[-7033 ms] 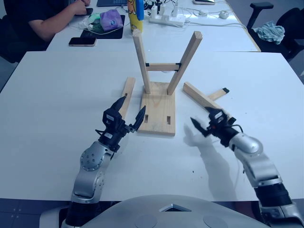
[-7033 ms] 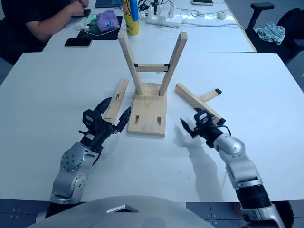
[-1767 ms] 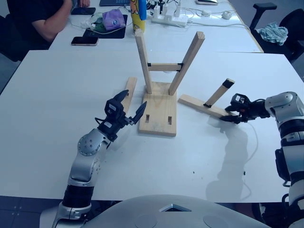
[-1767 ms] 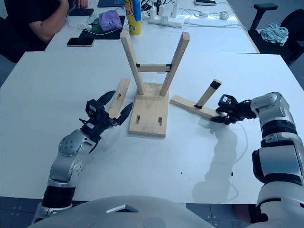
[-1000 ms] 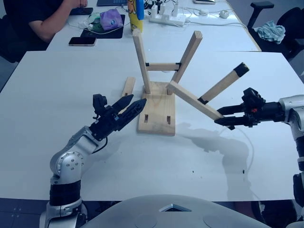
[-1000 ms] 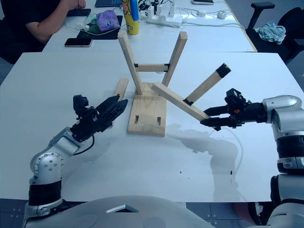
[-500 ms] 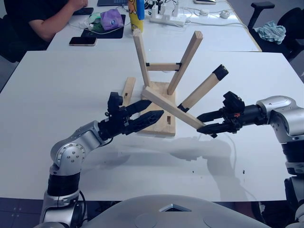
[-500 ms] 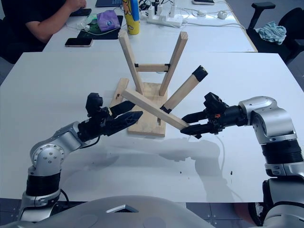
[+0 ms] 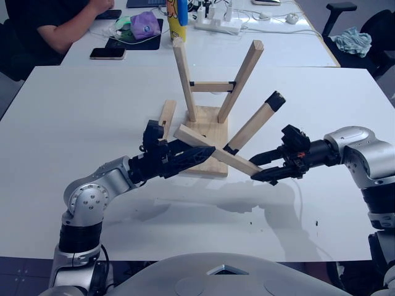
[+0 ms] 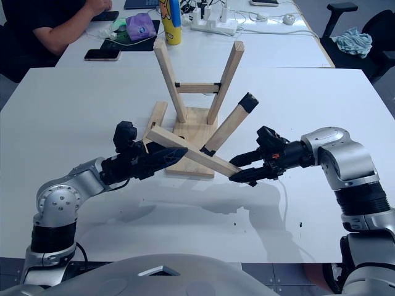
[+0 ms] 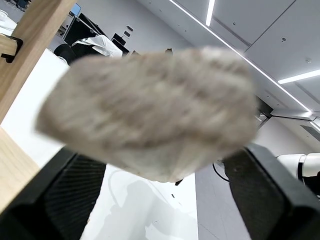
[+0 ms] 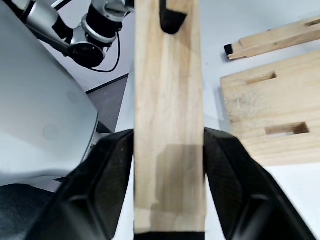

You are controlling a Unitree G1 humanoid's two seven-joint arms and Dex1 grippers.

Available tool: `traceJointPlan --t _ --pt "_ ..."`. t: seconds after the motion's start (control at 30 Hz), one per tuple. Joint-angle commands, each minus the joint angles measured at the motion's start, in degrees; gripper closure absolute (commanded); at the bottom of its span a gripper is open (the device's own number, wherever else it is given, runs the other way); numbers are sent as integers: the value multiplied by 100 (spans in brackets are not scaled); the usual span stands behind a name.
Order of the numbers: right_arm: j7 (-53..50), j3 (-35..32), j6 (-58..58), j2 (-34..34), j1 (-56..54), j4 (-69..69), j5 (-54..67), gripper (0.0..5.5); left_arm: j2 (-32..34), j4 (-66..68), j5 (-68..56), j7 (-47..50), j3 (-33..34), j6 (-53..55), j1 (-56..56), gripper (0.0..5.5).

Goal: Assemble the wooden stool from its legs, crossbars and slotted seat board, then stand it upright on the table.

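The slotted seat board (image 9: 205, 149) lies flat mid-table, with two legs (image 9: 183, 77) and a crossbar (image 9: 212, 86) standing up from its far end. A loose leg (image 9: 165, 115) lies to its left. My right gripper (image 9: 269, 173) is shut on the near end of another leg (image 9: 217, 152), held slanting above the board. A black-tipped crossbar (image 9: 254, 122) sticks up from that leg. In the right wrist view the leg (image 12: 169, 115) runs between both fingers (image 12: 113, 186). My left gripper (image 9: 195, 152) is open at the leg's free end (image 11: 150, 110), which sits between its fingers.
A second table stands behind, carrying a phone (image 9: 107, 53), a yellow bottle (image 9: 178, 20) and a power strip (image 9: 217, 24); a person sits at its left. An office chair with a cloth (image 9: 354, 39) is at the back right. Bare white tabletop (image 9: 74, 117) surrounds the parts.
My right gripper carried the leg leftward and higher, over the seat board. My left gripper moved up to the leg's free end, and its fingers now lie along it.
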Motion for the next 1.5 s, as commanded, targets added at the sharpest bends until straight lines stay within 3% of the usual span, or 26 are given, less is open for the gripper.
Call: traceJointPlan --t 0.03,0.3,0.6,0.7,0.83,0.97,1.17,1.5 --pt "30 115 -14 -171 -98 -82 159 335 71 -80 -54 13 -20 92 -58 230" --pt "34 180 -35 -186 -217 47 195 335 155 -72 -13 -35 10 121 4 338" --pt "-133 31 192 52 -282 256 187 335 112 43 -143 38 344 -65 -158 340" --pt "-145 -17 -96 -69 12 207 24 273 245 22 -142 23 516 -92 -165 341" --pt "-310 -409 -332 -230 418 481 -87 268 821 58 -316 -100 1165 -1 -221 342" --pt "-990 -575 -1187 78 861 378 -553 268 1472 280 -410 -361 1758 62 -304 343" --pt "-2824 -75 -4098 1064 1352 317 -2426 268 2246 703 -339 -765 2192 56 -802 343" --pt "-3682 509 -4868 1726 1620 304 -3246 268 2494 1055 -80 -1088 2316 -57 -901 343"
